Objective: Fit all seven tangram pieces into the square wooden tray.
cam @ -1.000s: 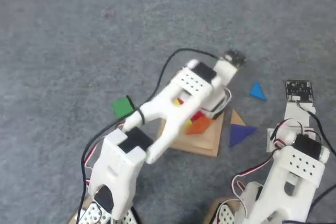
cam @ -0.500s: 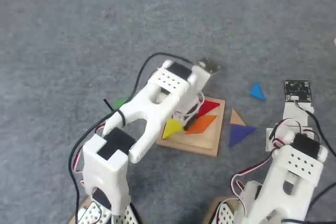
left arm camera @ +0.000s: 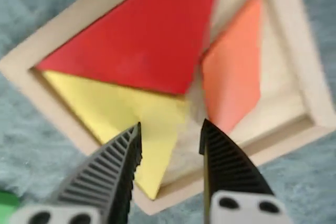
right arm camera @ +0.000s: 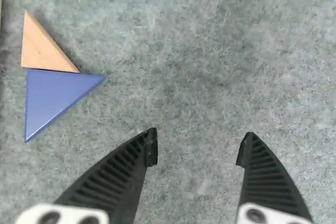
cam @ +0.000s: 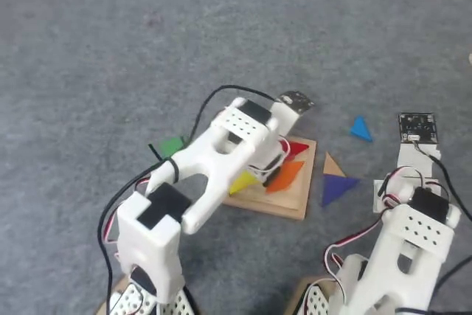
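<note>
Left end effector (left arm camera: 171,129) hung low over the tray (left arm camera: 294,35), jaws spread, nothing between them. Its tips sat above the yellow triangle (left arm camera: 105,103) and the bare wood beside the orange piece (left arm camera: 233,82). Not touching either, as far as could be seen.

Tray sat mid-surface (cam: 88,71), partly under the left arm in the high view. Inside it:
- red triangle (left arm camera: 142,40), large, along one side
- yellow triangle, edge to edge with the red
- orange piece, on the other side of the red, with a bare gap between it and the yellow

Couldn't tell if the orange lay fully flat.

Outside the tray:
- green piece (cam: 171,145), near the tray, on the far side of the left arm
- tan triangle (right arm camera: 42,51), just beside the tray
- dark blue triangle (right arm camera: 50,95), touching the tan one along an edge
- light blue triangle (cam: 361,129), farther off, apart from the rest

Right end effector (right arm camera: 199,136) was also spread and empty, over bare surface near the tan and dark blue pair.

Progress, judged: three of seven in, four to go, so a bit under halfway. Open wood showed around the orange piece, so the placed ones probably needed nudging tight before the rest would fit. Right arm looked best placed for the tan and dark blue triangles, left arm for the green.
</note>
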